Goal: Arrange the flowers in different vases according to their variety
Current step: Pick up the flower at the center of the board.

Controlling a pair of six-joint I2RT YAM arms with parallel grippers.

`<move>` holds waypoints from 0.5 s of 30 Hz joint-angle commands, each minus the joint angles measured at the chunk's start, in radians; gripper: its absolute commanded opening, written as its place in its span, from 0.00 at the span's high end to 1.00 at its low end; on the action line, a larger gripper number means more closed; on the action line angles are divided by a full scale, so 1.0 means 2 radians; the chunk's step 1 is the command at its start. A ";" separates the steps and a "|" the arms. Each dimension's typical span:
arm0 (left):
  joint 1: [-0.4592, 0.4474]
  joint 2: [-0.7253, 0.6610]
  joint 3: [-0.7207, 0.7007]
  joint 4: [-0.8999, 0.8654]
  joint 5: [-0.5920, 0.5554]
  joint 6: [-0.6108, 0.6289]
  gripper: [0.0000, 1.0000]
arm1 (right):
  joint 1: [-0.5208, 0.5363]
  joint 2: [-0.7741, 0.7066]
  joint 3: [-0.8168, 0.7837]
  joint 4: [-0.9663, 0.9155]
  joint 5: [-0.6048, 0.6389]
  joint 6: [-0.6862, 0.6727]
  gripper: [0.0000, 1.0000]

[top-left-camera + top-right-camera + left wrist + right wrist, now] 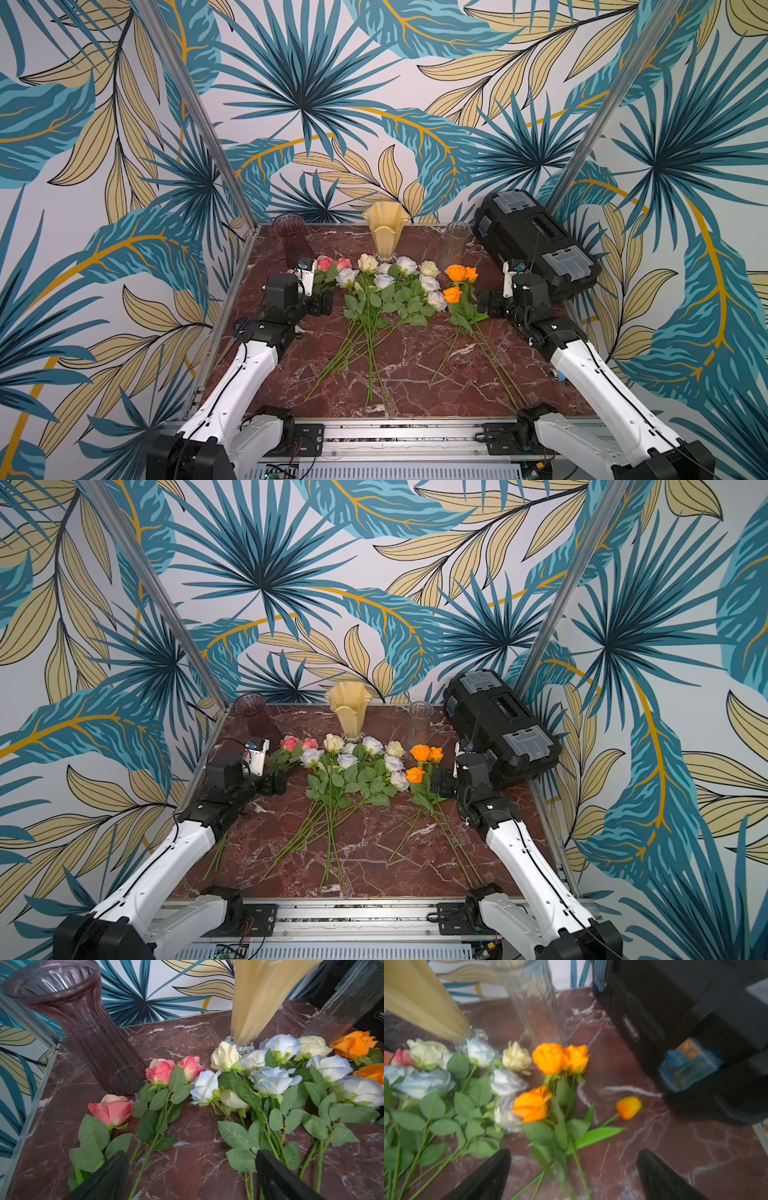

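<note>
Three vases stand along the back: purple ribbed [293, 237] [83, 1022], cream ruffled [385, 228] and clear glass [456, 243] [533, 1001]. Flowers lie on the marble table [415, 374] in groups: pink roses [332, 264] [160, 1072], white and cream roses [390, 276], orange roses [459, 274] [550, 1057] and an orange tulip [629, 1107]. My left gripper [322, 301] [191, 1159] is open over the pink stems. My right gripper [486, 301] [574, 1159] is open over the orange stems. Neither holds anything.
A black toolbox [536, 237] with grey latches leans at the back right, close to my right arm. Aluminium posts [208, 124] rise at the back corners. Long green stems [370, 365] fan toward the front rail [395, 432].
</note>
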 commanded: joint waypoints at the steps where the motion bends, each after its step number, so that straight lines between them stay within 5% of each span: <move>1: -0.003 -0.016 0.025 -0.083 0.035 -0.009 0.00 | 0.039 -0.016 0.005 -0.140 0.014 0.057 0.01; 8: -0.004 -0.018 0.020 -0.074 0.035 -0.009 0.00 | 0.095 0.036 0.041 -0.242 0.023 0.120 0.00; 10: -0.004 -0.014 0.018 -0.071 0.117 -0.035 0.00 | 0.096 0.048 0.039 -0.247 0.022 0.127 0.01; 15: -0.004 -0.006 0.017 -0.066 0.155 -0.036 0.00 | 0.095 0.085 0.039 -0.240 0.017 0.128 0.05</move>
